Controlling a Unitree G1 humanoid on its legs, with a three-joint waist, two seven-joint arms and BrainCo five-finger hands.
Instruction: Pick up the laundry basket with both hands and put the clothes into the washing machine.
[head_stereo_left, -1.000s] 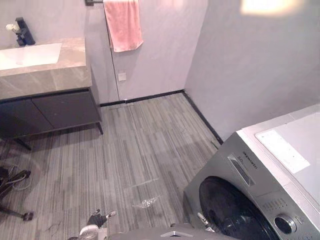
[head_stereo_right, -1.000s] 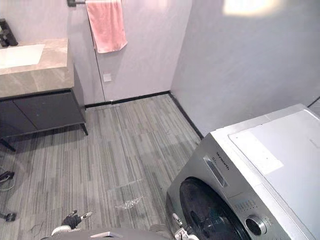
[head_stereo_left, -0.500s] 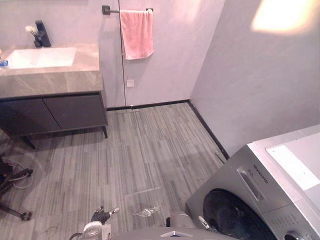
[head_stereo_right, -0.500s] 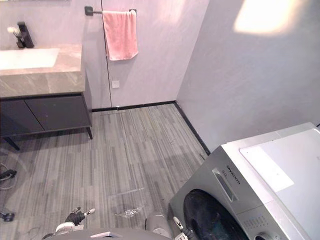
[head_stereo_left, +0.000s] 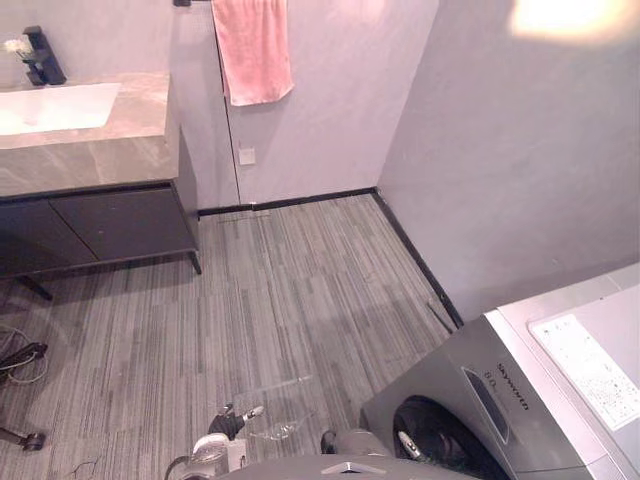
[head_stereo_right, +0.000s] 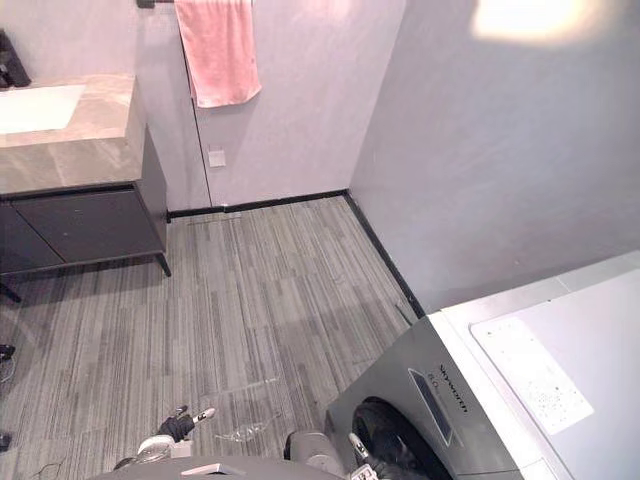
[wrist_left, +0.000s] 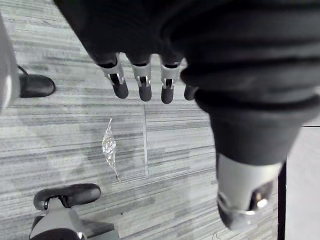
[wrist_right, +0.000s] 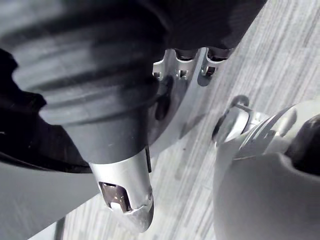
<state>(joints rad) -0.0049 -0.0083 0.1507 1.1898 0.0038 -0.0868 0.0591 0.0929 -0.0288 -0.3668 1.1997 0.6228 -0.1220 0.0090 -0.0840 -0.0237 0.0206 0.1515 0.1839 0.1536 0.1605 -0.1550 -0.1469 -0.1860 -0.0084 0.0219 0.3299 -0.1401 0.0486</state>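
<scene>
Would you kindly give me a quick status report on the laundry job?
Left hand open, empty; right hand low beside washing machine. Its door looks shut. Clear plastic scrap on floor ahead.

Head stereo pair: high, tilted down across the grey plank floor (head_stereo_left: 300, 300) toward the room corner, sharing pink towel (head_stereo_left: 252, 50), vanity (head_stereo_left: 90, 150), washing machine (head_stereo_left: 520, 420). Wrist views: very near, along left hand (wrist_left: 142, 82) and right hand (wrist_right: 180, 65), facing that floor.
</scene>
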